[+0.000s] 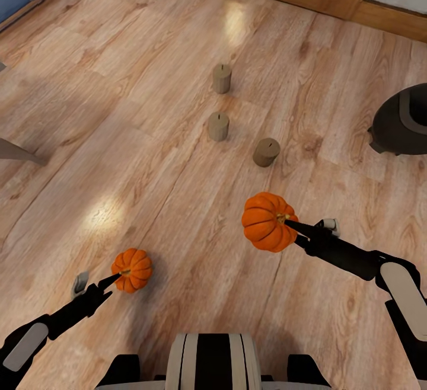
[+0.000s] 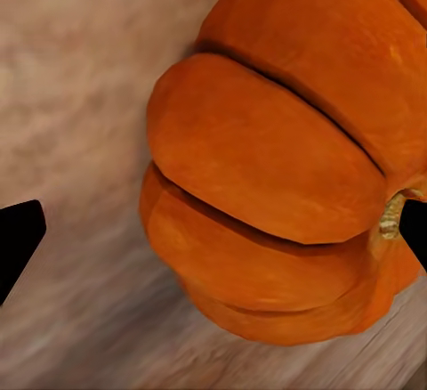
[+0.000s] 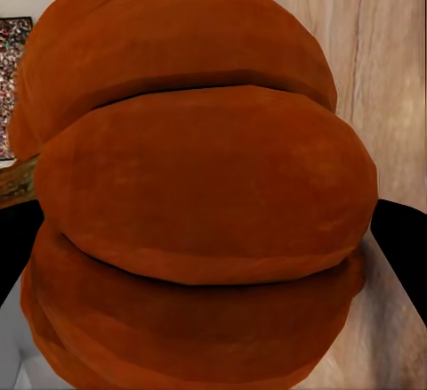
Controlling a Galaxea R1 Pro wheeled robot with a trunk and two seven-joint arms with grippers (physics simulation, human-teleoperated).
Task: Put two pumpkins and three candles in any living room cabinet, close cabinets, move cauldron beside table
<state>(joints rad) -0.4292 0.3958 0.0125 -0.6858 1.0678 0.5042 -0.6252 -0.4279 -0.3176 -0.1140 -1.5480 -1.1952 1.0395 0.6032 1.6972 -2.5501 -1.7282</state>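
Pumpkins: larger pumpkin (image 1: 268, 221) pinched in right pincer (image 1: 289, 222), smaller pumpkin (image 1: 133, 269) at left pincer (image 1: 117, 276), grip unclear; candles (image 1: 217, 125) at 12 o'clock and cauldron (image 1: 402, 120) at 2 o'clock unmoved, judged early.

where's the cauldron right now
In the head view the cauldron sits on the wooden floor at the right edge, cut off by the frame, right of the nearest candle and beyond the larger pumpkin.

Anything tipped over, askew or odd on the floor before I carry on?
No: the candle nearest the cauldron, the right candle, stands upright, and the other two candles stand upright. Nothing looks spilled or damaged.
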